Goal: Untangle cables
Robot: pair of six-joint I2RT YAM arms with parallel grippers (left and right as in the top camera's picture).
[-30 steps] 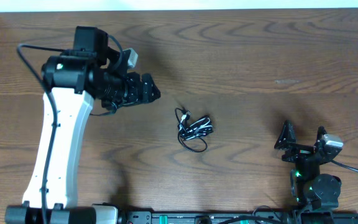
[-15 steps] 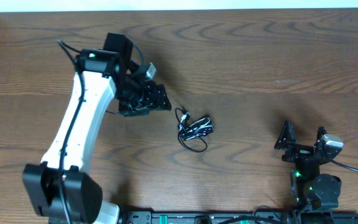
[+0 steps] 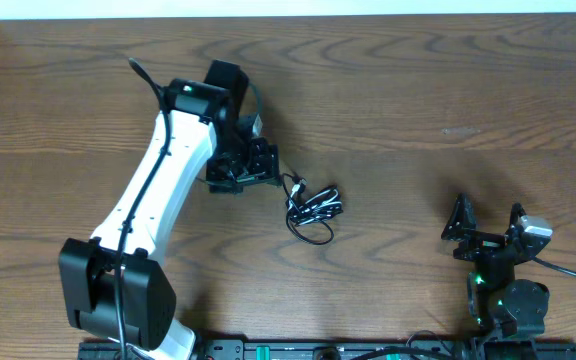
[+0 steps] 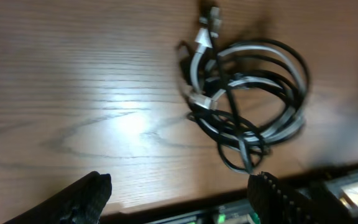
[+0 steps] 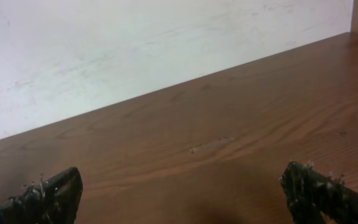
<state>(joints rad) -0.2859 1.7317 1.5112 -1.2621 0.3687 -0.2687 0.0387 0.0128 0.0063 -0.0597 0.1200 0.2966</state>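
Note:
A small tangled bundle of thin black and white cables (image 3: 311, 209) lies on the wooden table near the middle. In the left wrist view the cables (image 4: 244, 102) show as looped black cords wound with a white cord and small plug ends. My left gripper (image 3: 264, 165) is open and empty, just left of the bundle and apart from it; its fingertips (image 4: 179, 196) frame bare wood. My right gripper (image 3: 485, 222) is open and empty at the front right, far from the cables; in its wrist view its fingers (image 5: 185, 196) frame bare table.
The wooden table (image 3: 418, 120) runs to a white wall at the back (image 5: 135, 56). A black rail with green lights (image 3: 298, 350) lines the front edge.
My left arm has swung right and forward, bringing its open gripper from the back left to just beside the cable bundle. The right arm and the cables have not moved.

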